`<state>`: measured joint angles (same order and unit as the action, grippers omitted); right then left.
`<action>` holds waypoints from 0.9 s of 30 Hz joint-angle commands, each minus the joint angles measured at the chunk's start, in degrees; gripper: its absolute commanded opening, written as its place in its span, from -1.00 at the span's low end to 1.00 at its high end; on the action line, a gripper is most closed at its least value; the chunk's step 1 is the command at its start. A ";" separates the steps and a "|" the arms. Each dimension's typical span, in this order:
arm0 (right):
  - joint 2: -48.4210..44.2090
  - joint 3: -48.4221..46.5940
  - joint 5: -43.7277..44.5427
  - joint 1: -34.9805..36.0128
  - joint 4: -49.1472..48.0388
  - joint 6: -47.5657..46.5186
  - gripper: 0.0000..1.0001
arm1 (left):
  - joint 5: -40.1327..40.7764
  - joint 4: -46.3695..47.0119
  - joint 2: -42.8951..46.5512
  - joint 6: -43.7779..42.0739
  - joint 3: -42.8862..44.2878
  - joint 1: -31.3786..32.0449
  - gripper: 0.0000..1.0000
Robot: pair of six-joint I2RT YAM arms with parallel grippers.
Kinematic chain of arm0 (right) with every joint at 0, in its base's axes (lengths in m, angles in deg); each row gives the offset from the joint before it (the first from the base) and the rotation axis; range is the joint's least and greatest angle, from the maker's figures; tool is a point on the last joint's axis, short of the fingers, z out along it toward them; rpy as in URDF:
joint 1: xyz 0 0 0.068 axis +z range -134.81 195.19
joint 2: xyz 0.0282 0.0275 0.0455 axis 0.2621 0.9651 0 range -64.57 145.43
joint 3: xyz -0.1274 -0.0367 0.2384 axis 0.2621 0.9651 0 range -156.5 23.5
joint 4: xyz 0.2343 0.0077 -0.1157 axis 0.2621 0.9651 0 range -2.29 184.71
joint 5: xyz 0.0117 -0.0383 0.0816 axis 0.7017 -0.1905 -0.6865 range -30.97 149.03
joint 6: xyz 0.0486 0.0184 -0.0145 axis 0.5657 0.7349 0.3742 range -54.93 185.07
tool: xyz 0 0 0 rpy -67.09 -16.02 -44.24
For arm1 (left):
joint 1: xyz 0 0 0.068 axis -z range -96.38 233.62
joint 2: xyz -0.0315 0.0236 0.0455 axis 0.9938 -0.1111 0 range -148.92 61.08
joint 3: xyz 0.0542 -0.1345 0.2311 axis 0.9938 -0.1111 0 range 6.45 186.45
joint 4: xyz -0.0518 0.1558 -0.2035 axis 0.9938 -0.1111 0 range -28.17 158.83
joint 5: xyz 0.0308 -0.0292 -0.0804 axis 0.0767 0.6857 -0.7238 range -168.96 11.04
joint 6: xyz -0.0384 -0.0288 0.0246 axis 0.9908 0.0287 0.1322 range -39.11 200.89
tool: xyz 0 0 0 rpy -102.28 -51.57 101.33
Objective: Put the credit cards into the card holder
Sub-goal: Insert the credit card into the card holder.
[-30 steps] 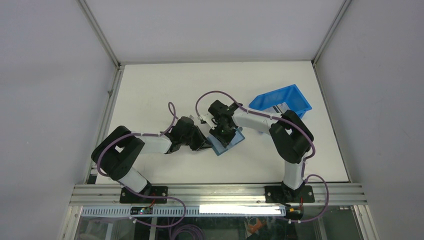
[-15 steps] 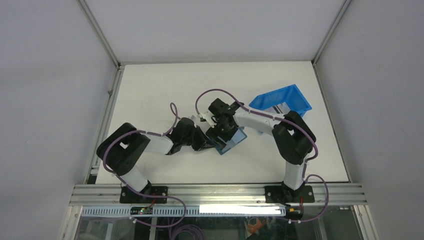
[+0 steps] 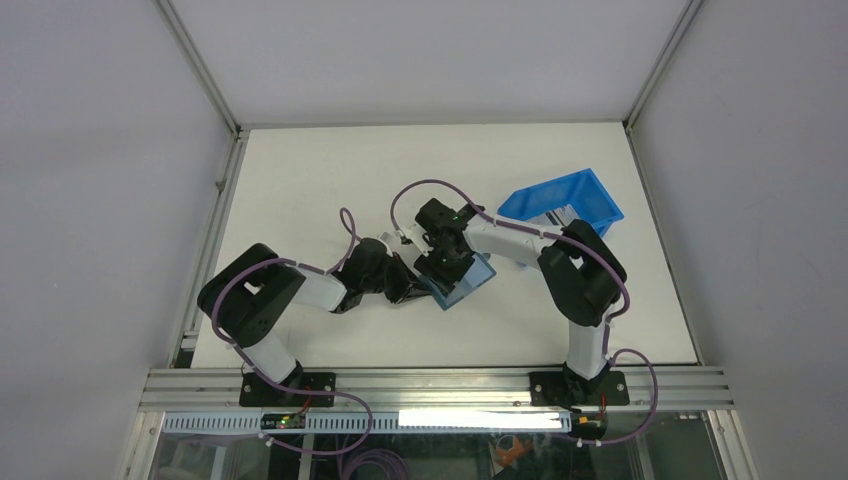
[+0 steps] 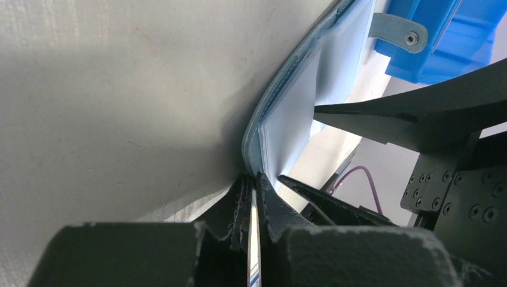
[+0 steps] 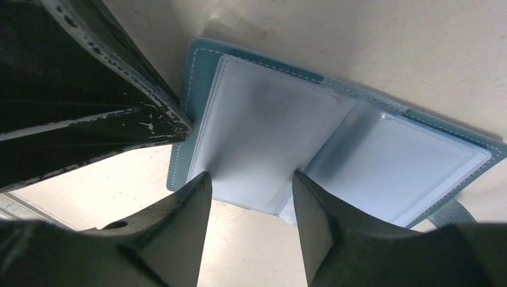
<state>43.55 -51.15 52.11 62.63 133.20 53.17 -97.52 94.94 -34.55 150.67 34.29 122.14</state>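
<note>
Findings, by size. The table [image 3: 300, 200] is bearing all the work, and the blue bin [image 3: 590, 190] is standing well beyond both sets of jaws, playing no part. The card holder [image 5: 335, 149] is lying open directly beneath the right gripper [image 5: 251, 179]. That gripper's jaws are standing partway apart with nothing held between them, the tips poised at the near edge of the clear sleeves [image 5: 263, 137]. Whether they are pressing down cannot be told. You are clamping the holder's [image 4: 253, 257] edge at its corner in the left gripper [image 4: 254, 185], jaws fully closed on it, with no credit card between them. The snap tab [image 4: 397, 30] is sitting on the holder's far side, away from those jaws. In my judgement you are holding the holder steady while the right gripper works at its sleeves. Which way the sleeve mouths are facing is not visible, so confirm it before pushing. Feed a card in the plane of the sleeve, pin the holder with the left jaws so it is not skidding, and release only once the card is seating.
</note>
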 commanded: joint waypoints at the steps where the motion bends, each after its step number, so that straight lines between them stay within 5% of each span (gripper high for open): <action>1: 0.68 -1.58 2.50 -0.15 -1.19 0.08 0.05 | -1.33 4.10 -0.38 0.53 -0.24 -0.29 -0.98; 6: 0.97 -1.85 2.43 -0.16 -1.07 0.30 0.02 | -1.37 4.58 -0.24 0.74 -0.56 -0.27 -0.99; 15: -1.14 -0.04 -0.06 1.02 -1.99 1.67 0.39 | -1.59 7.54 -1.36 2.19 -1.37 -0.29 -1.00; 27: 0.64 -0.38 3.25 1.13 -2.21 1.97 0.06 | -1.90 9.11 -2.14 2.73 -1.97 -0.29 -1.00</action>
<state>43.83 -51.39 54.80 63.44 133.16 54.72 -98.44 100.05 -36.24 153.05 32.85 122.12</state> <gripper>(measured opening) 0.554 0.028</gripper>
